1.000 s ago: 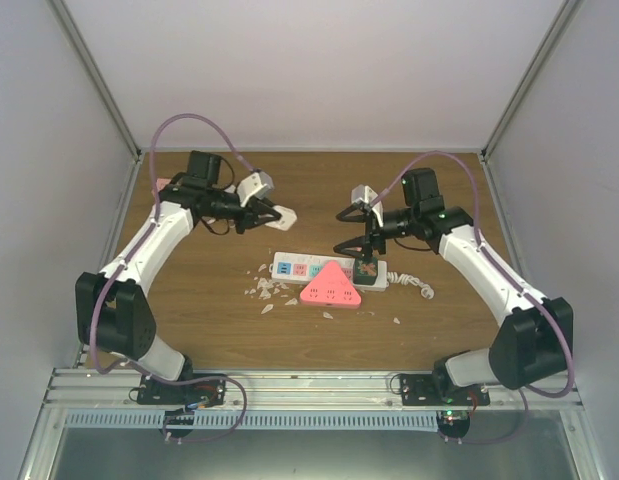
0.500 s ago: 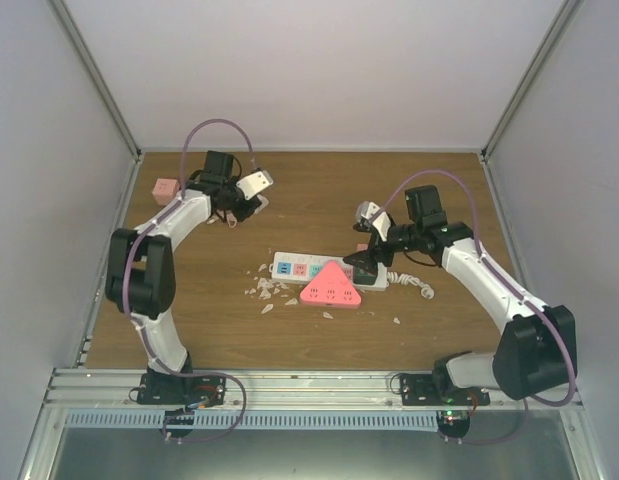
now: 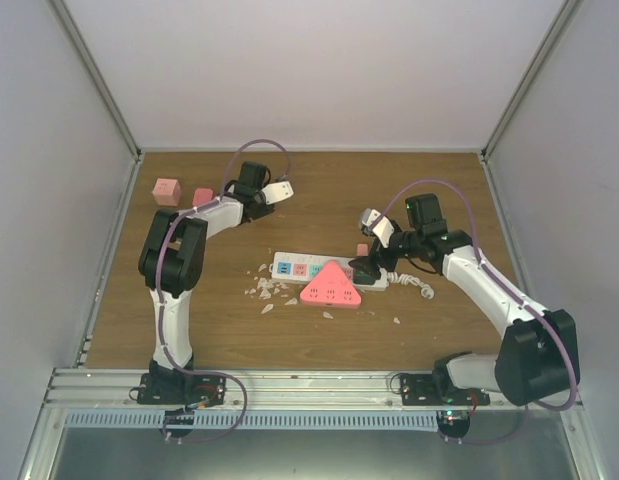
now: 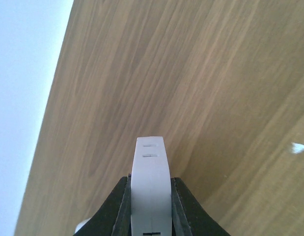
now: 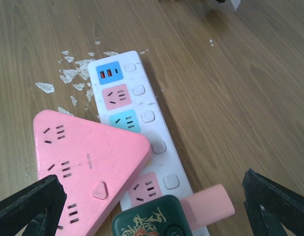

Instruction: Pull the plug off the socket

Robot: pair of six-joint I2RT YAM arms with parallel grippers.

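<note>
The white socket strip with pastel outlet faces lies mid-table; it also shows in the right wrist view. A pink triangular adapter and a dark green plug sit on it. My right gripper is open, its fingers spread on either side just above the green plug. My left gripper is shut on a white plug, held over bare wood at the back, away from the strip.
A small pink block lies against the strip beside the green plug. Two pink cubes sit back left. White flakes scatter by the strip's left end. The strip's cord coils at its right end.
My left arm has folded and swung toward the back middle with the white plug in its grip. My right gripper has come down and in over the green plug, still open.
</note>
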